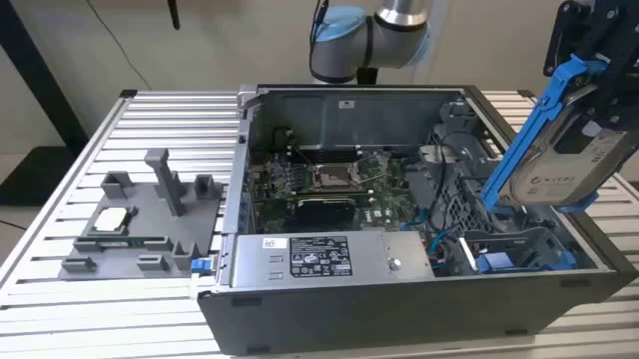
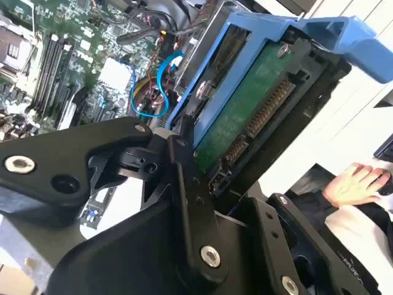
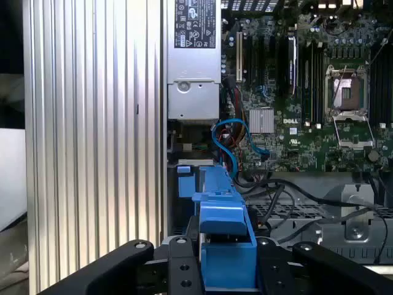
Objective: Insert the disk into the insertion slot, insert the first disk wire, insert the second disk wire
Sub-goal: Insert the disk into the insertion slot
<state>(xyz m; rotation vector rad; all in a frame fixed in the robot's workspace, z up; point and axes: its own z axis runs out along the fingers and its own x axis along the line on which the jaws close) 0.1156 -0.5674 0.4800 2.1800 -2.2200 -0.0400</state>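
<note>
The disk [image 1: 564,161], silver-grey with a white label, sits clipped in a bright blue carrier frame [image 1: 529,127]. My gripper [image 1: 597,105] is shut on it and holds it tilted in the air above the open computer case's side at the exterior view's right. Its green circuit-board underside [image 2: 245,110] and connector show in the second wrist view, clamped at my gripper [image 2: 206,166]. In the first wrist view the blue carrier [image 3: 224,243] stands between my black fingers [image 3: 178,270]. Below the disk lies the drive bay slot [image 1: 519,250]. Blue disk wires [image 1: 438,243] [image 3: 224,132] curl loose inside the case.
The open case [image 1: 399,299] rests on a slatted metal table [image 1: 160,120]. A silver labelled power-supply box [image 1: 330,258] runs along the case front, with the motherboard [image 1: 340,183] behind it. A grey fixture [image 1: 140,224] stands at the exterior view's left. A person's hand [image 2: 359,184] rests beyond the table.
</note>
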